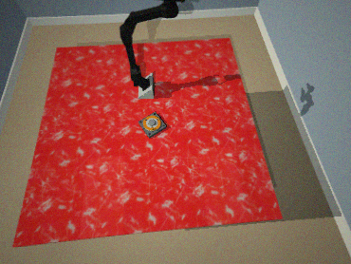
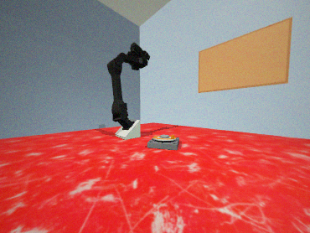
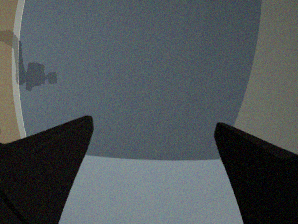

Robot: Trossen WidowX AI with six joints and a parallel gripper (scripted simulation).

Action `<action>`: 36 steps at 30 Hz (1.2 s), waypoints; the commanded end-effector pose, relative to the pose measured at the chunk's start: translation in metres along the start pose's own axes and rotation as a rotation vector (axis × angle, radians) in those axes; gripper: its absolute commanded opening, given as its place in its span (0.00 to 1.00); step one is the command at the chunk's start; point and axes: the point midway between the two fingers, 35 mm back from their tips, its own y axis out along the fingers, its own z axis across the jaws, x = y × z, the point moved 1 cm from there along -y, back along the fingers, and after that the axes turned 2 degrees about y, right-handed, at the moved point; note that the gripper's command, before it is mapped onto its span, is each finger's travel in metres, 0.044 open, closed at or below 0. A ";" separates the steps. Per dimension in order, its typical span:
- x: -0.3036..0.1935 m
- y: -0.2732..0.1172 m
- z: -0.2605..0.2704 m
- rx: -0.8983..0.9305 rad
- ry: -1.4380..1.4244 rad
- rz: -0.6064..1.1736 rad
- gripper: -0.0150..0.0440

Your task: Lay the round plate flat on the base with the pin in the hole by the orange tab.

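Observation:
The round plate (image 1: 153,129) (image 2: 158,138), with an orange ring and a pale centre, sits on top of the square dark grey base (image 1: 150,135) (image 2: 162,145). In the exterior view the plate stands a little proud of the base and looks slightly tilted. The pin, the hole and the orange tab are too small to tell apart. My gripper (image 2: 145,61) (image 3: 155,126) is open and empty, raised high and well away from the plate. The wrist view shows only walls, a strip of floor and part of the ceiling between and beside the fingers.
The arm's white wedge-shaped mount (image 1: 146,93) (image 2: 133,132) stands on the red mat (image 1: 95,166) (image 2: 105,168), behind the grey base in the exterior view. A tan board (image 2: 245,59) hangs on the wall. The arm casts a shadow across the mat.

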 end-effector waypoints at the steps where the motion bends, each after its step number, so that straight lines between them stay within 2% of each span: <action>1: -0.003 -0.004 -0.002 -0.015 0.022 0.015 0.89; 2: -0.014 -0.016 -0.008 -0.062 0.086 0.062 0.84; 4: -0.050 -0.063 -0.023 -0.233 0.306 0.226 0.75; 9: -0.084 -0.118 -0.033 -0.412 0.510 0.383 0.53; 15: -0.133 -0.240 -0.024 -0.779 0.864 0.669 0.26; 17: -0.139 -0.266 -0.018 -0.857 0.931 0.725 0.25; 19: -0.147 -0.312 -0.002 -1.002 1.050 0.827 0.25; 24: -0.147 -0.398 0.039 -1.283 1.262 1.017 0.25; 26: -0.143 -0.420 0.052 -1.360 1.311 1.069 0.25; 30: -0.119 -0.488 0.100 -1.616 1.463 1.243 0.25; 36: -0.066 -0.557 0.171 -1.947 1.639 1.488 0.25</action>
